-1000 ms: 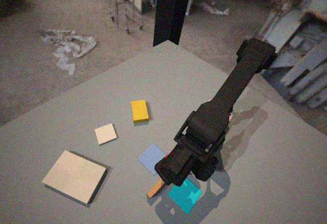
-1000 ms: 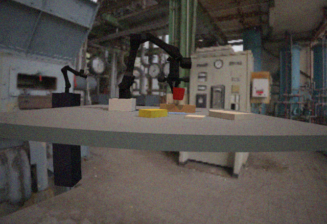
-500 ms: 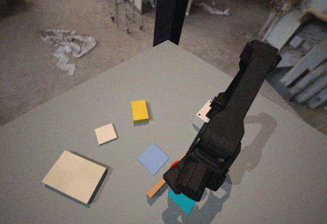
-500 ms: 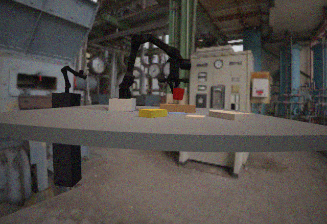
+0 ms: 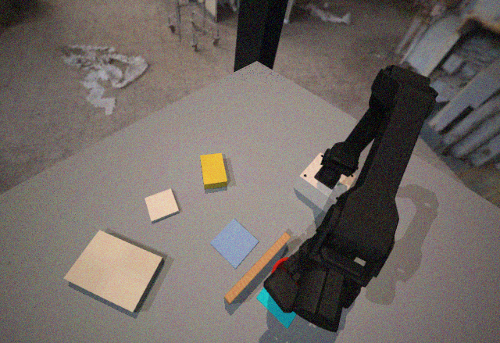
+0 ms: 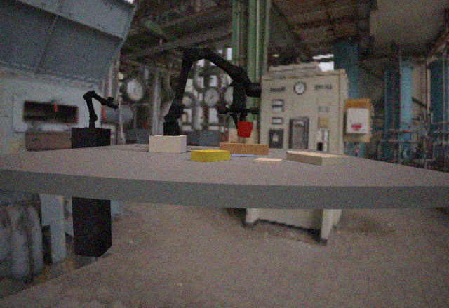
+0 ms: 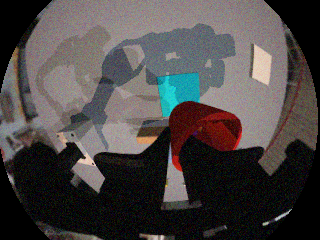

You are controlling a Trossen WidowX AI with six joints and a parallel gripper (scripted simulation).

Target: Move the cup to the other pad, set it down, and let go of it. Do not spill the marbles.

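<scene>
My gripper [image 6: 239, 118] [image 7: 172, 130] is shut on the wall of the red cup [image 5: 280, 264] [image 6: 245, 129] [image 7: 186, 116]. The cup hangs in the air, higher than the wooden bar. Small coloured spots show inside its mouth in the wrist view; I cannot count the marbles. The cyan pad [image 5: 278, 310] [image 7: 187, 89] lies on the table, partly covered by the gripper in the top view and hidden in the exterior view. The blue pad [image 5: 234, 243] [image 6: 240, 155] lies on the other side of the bar, with nothing on it.
The orange-brown wooden bar [image 5: 258, 267] [image 6: 243, 149] [image 7: 149, 136] stands between the pads. A yellow block [image 5: 213, 169] [image 6: 209, 155], a small tan tile [image 5: 162, 205] [image 6: 267, 160] and a large tan board [image 5: 115, 270] [image 6: 313, 157] lie beyond the blue pad.
</scene>
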